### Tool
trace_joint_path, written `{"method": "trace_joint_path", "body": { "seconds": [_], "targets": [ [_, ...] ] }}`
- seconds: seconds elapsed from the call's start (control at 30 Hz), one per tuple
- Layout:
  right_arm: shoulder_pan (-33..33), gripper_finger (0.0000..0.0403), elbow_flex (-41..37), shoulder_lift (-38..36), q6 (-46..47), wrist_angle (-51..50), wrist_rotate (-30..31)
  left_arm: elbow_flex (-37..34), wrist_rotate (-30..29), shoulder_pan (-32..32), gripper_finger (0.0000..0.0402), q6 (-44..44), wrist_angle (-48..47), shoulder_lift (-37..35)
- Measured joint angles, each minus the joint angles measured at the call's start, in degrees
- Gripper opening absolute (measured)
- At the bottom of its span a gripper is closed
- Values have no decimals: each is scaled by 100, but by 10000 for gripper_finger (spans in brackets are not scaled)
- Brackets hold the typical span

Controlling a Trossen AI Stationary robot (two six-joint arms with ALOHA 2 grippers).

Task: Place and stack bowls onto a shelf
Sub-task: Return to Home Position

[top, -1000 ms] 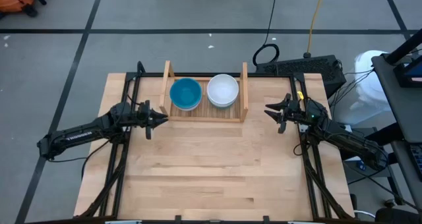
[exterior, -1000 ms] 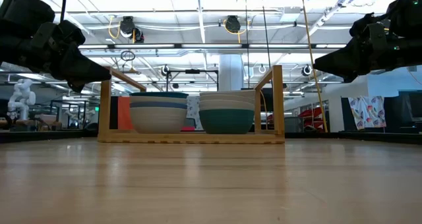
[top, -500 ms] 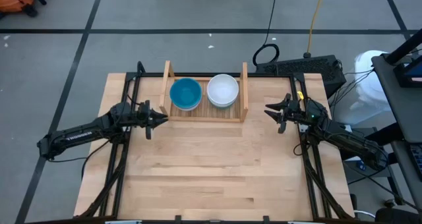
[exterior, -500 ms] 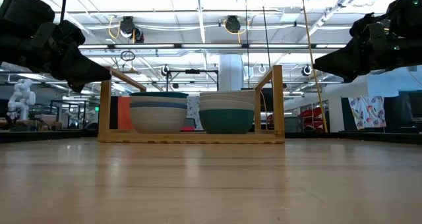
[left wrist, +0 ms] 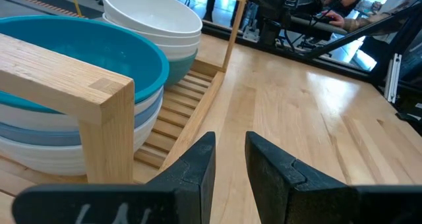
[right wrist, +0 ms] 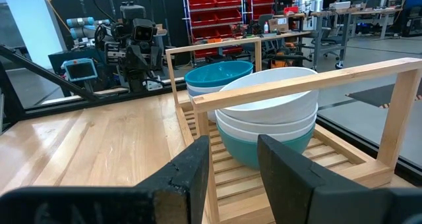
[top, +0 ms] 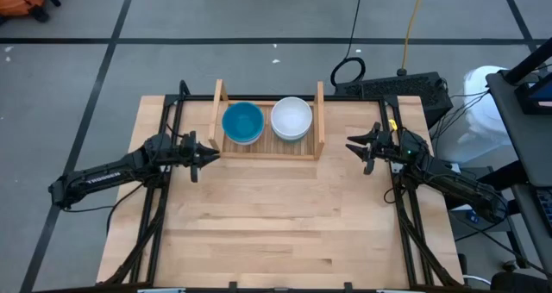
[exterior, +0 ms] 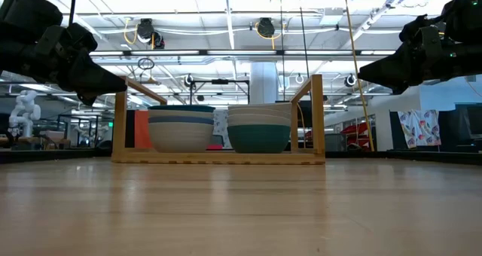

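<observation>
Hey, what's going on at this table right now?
Nothing is being handled at the moment. On the shelf stand two stacks, one topped by a blue bowl, the other by a white bowl. The left gripper hangs open and empty off the shelf's left end, and the right gripper does likewise off its right end. Both are raised above the table.

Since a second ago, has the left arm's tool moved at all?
No. In the high view the left tool sits at the same spot beside the shelf's left side board as before.
</observation>
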Motion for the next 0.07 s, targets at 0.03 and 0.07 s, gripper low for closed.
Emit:
{"method": "trace_joint_path", "body": {
  "seconds": [0.03,0.07],
  "targets": [
    [1,123,0,0,1,0,0,0,0,0,88,0,-2,0],
    [2,123,1,0,0,1,0,0,0,2,88,0,0,0]
  ]
}}
